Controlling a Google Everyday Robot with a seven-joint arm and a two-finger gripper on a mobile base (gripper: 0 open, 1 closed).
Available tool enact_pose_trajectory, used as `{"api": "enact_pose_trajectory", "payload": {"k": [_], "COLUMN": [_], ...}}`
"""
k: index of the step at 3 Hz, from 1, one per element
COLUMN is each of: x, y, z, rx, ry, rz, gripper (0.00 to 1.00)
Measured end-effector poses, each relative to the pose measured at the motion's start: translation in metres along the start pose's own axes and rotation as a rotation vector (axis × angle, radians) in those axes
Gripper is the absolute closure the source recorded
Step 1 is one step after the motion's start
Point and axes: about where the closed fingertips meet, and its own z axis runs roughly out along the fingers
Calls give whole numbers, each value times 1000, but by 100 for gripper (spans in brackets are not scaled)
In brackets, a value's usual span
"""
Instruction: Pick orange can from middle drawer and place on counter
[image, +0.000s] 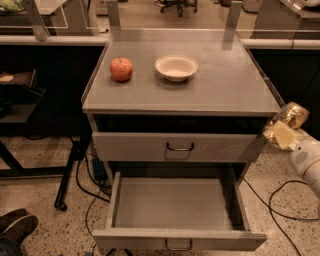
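**A:** Quick one. Where's the claw?

**B:** The claw (281, 128) is out to the right of the cabinet, just off the front right corner of the bench (225, 82). It sits a little below the level of the bench top, about level with the upper drawer front (150, 146).

**A:** Wide or narrow?

**B:** It's closed round the orange can (292, 115) and holds it in the air. The can is tilted, with its shiny gold side catching the light.

**A:** Is the can touching the bench?

**B:** No. It's beside the bench edge and clear of it, not over the surface. It's in the claw's grip, at the upper left end of the white arm (309, 162), which comes in from the lower right.

**A:** And the middle drawer?

**B:** The middle drawer (172, 204) is pulled well out toward me, with its bare grey floor showing. Its loop handle is at the bottom front. The can is up and to the right of it, outside its right wall.

**A:** Anything on the bench?

**B:** A red apple (121, 68) sits at the left. A pale bowl (176, 67) stands upright near the middle, just right of the apple but not touching it. Both are well apart from the can.

**A:** What about the floor?

**B:** Dark cables run on both sides of the cabinet. There's a pair of shoes (17, 227) at the bottom left.
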Motion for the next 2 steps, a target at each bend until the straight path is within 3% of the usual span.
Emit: {"api": "enact_pose_trajectory", "payload": {"k": [1,2], "x": [-1,-15], "y": [0,11], "z": [0,11], "rx": [0,-19], "ry": [-1,-74], "rz": [-1,-6], "gripper": [100,100]}}
